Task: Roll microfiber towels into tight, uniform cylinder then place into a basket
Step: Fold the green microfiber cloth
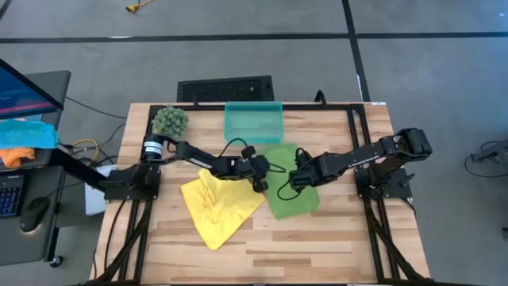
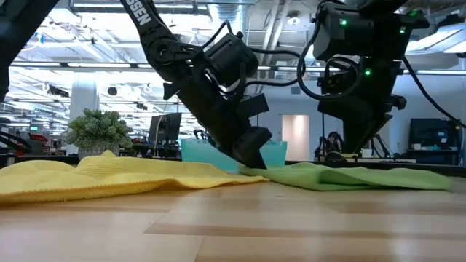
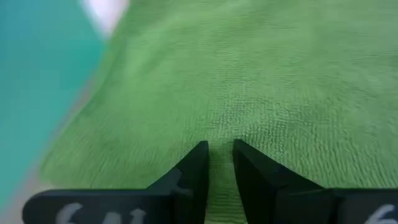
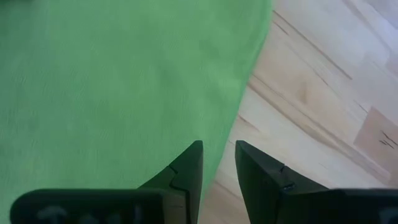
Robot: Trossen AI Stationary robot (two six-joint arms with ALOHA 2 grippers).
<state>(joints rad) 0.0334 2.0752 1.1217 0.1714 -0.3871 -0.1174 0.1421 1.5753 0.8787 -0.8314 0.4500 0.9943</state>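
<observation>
The lime green microfiber towel (image 1: 290,184) lay spread and only a little rumpled on the pale wooden slatted table (image 1: 333,246), just in front of the translucent teal plastic basket (image 1: 253,121) at the table's far edge. Beside it, toward the left arm's side, the bright yellow microfiber towel (image 1: 216,205) lay crumpled, its edge meeting the green one.

Both grippers were down on the green cloth from opposite sides. The left gripper (image 1: 260,179) sat at the edge nearest the yellow towel, its dark fingers (image 3: 194,171) drawn close with an empty gap between the tips, the green cloth lying flat beneath; I saw no pinch there. The right gripper (image 1: 292,183) stood over the right edge of the towel. In its own wrist view the fingers (image 4: 188,168) stood a narrow gap apart over a green edge with bare wood beside it; whether they held cloth I could not tell.

The towel ran roughly from the basket toward the near edge, and neither cloth looked rolled yet. With the arms about equally near, I judged the roll would have to run along that line
</observation>
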